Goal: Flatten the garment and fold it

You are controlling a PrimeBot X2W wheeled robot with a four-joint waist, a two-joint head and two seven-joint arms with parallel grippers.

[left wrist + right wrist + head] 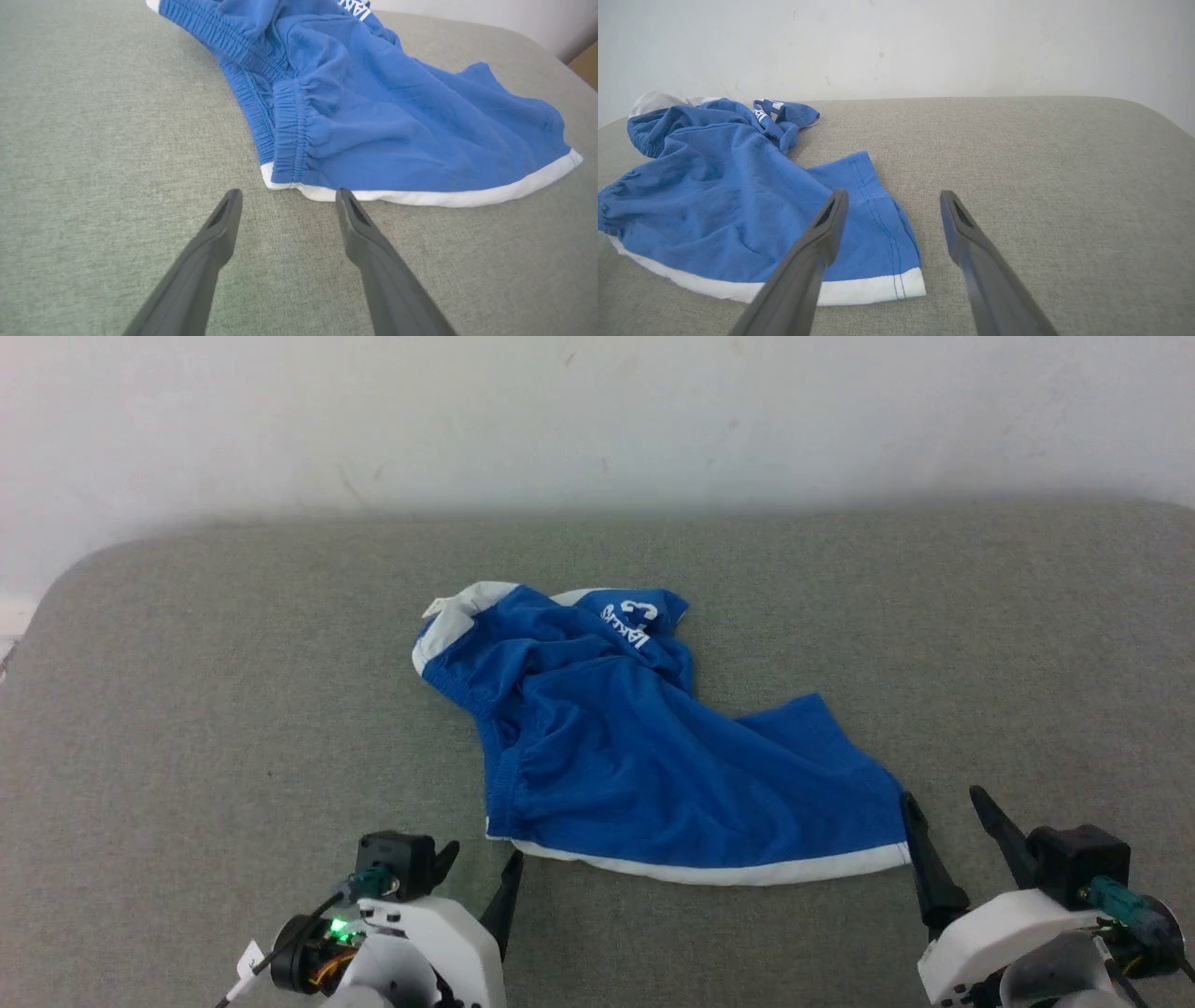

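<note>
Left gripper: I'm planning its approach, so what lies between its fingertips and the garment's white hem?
Nothing: in the left wrist view, the right fingertip of the open left gripper already overlaps the garment's white hem.

Lower left in the head view, the left claw has dark tapering fingers on a white shell, with a black boxy block, a teal plug, a green lamp and a white tag. Lower right, the right claw shares shell, block and plug. Wrist views show matte grey fingers, slotted near the tips.
</note>
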